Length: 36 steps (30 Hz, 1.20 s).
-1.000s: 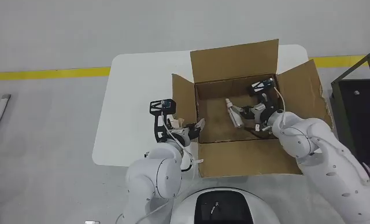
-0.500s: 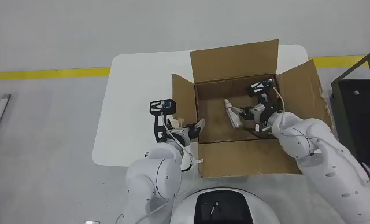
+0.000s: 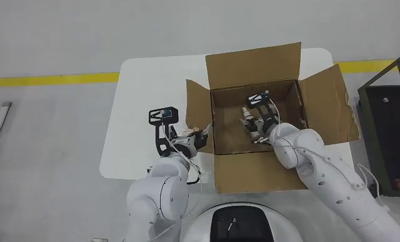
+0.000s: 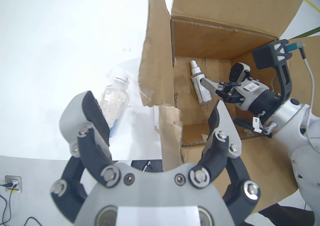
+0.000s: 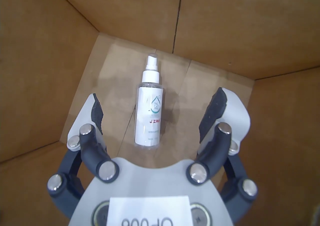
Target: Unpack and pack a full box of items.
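An open cardboard box (image 3: 253, 67) stands on the white table (image 3: 150, 98). A white spray bottle (image 5: 149, 109) lies flat on the box floor (image 5: 120, 67). My right gripper (image 5: 158, 99) hangs open just above it, one finger on each side of the bottle's body, not touching. From the left wrist view the spray bottle (image 4: 200, 84) and the right gripper (image 4: 217, 84) show inside the box (image 4: 160, 49). My left gripper (image 4: 152, 114) is open and holds nothing, outside the box's left wall (image 3: 199, 137). A clear plastic bottle (image 4: 113, 102) lies on the table beyond it.
The box's left flap (image 4: 155, 44) stands up, and a torn flap piece (image 4: 171, 134) sits between the left gripper's fingers. A dark frame (image 3: 381, 117) stands off the table's right side. Bare table spreads to the left of the box.
The right gripper has moved left inside the box and now sits over the spray bottle. The left arm has shifted a little to the left, away from the box.
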Tool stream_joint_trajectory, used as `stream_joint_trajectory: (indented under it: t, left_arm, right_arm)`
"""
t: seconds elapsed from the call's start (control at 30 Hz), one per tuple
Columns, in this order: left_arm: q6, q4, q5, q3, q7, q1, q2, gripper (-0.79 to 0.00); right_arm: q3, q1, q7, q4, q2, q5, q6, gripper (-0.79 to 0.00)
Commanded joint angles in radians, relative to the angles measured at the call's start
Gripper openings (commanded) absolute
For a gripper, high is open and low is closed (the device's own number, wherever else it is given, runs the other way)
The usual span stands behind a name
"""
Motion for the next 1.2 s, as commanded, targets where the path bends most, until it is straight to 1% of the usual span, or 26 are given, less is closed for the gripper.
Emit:
stream_joint_trajectory:
  t: [0.0,0.03,0.07,0.17,0.2,0.27,0.33,0.53,0.7,0.87,1.03,1.17]
  left_arm:
    - [-0.003,-0.019,0.012,-0.008,0.002,0.004,0.001,0.0]
    - [-0.001,-0.028,0.016,-0.012,0.005,0.006,0.002,0.0]
    - [-0.002,-0.037,0.021,-0.015,0.009,0.008,0.002,0.0]
    - [0.006,-0.058,0.032,-0.025,0.013,0.017,0.003,0.0]
    - [0.007,-0.062,0.035,-0.03,0.014,0.019,0.004,0.0]
    - [0.011,-0.07,0.041,-0.04,0.018,0.024,0.004,0.0]
    - [0.014,-0.076,0.041,-0.051,0.021,0.03,0.005,0.0]
    - [0.017,-0.087,0.036,-0.075,0.034,0.041,0.007,0.0]
    - [0.016,-0.085,0.034,-0.082,0.039,0.044,0.008,0.0]
    - [0.015,-0.079,0.032,-0.083,0.039,0.046,0.008,0.0]
    - [0.012,-0.077,0.036,-0.085,0.026,0.046,0.009,0.0]
    - [0.01,-0.072,0.037,-0.078,0.018,0.04,0.009,0.0]
  right_arm:
    - [-0.015,0.018,0.005,0.028,-0.007,-0.002,0.011,0.0]
    - [-0.021,0.027,0.006,0.043,-0.011,0.0,0.016,-0.018]
    - [-0.026,0.035,0.009,0.06,-0.015,0.007,0.017,-0.055]
    - [-0.037,0.055,0.009,0.106,-0.025,0.017,0.019,-0.209]
    - [-0.042,0.06,0.011,0.113,-0.027,0.015,0.023,-0.292]
    - [-0.048,0.063,0.011,0.122,-0.032,0.015,0.026,-0.372]
    - [-0.053,0.065,0.016,0.128,-0.036,0.009,0.028,-0.397]
    - [-0.055,0.06,0.031,0.129,-0.044,-0.009,0.038,-0.419]
    - [-0.047,0.046,0.047,0.118,-0.047,-0.031,0.049,-0.394]
    - [-0.034,0.036,0.055,0.119,-0.05,-0.037,0.046,-0.394]
    - [-0.035,0.039,0.068,0.132,-0.056,-0.047,0.04,-0.363]
    - [-0.041,0.046,0.076,0.145,-0.063,-0.054,0.037,-0.394]
